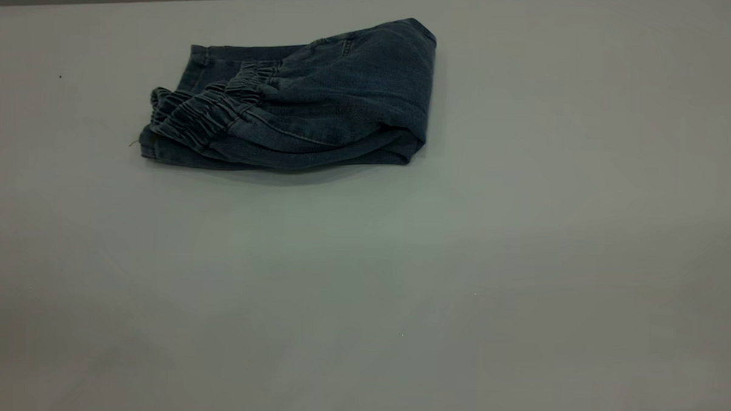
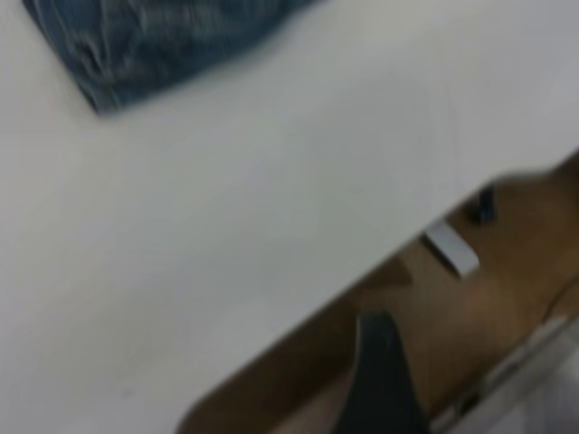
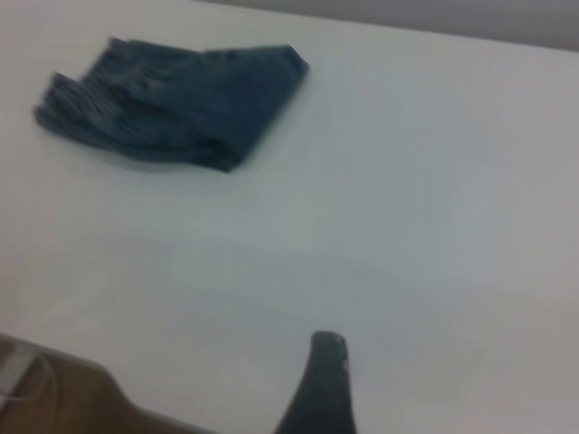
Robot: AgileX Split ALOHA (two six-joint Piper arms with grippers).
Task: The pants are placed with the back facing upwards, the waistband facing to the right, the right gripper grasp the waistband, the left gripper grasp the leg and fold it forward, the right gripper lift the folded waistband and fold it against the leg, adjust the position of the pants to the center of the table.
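Neither claw appears in the exterior view; only the pants (image 1: 296, 99) lie there, already folded into a compact bundle on the table (image 1: 522, 235). The elastic waistband (image 1: 204, 118) rests on top, at the bundle's left end, and the thick fold is at its right end. The bundle sits toward the far edge and somewhat left of the table's middle, so I judge the folding is done and only the move to the center is left.

From the left wrist view, one dark finger of the left claw (image 2: 380, 380) shows, well apart from the pants (image 2: 154, 41), out past the table's near edge; whether it is wide or narrow I cannot tell.

From the right wrist view, the right claw (image 3: 318, 384) also shows one dark finger only, near the table's near edge and far from the pants (image 3: 172, 104); its opening I cannot tell either.

To do this step well, I think the bundle should be gripped through all layers at the thick fold and dragged slowly, so the waistband does not slide off. Nothing else lies between the pants and the middle.
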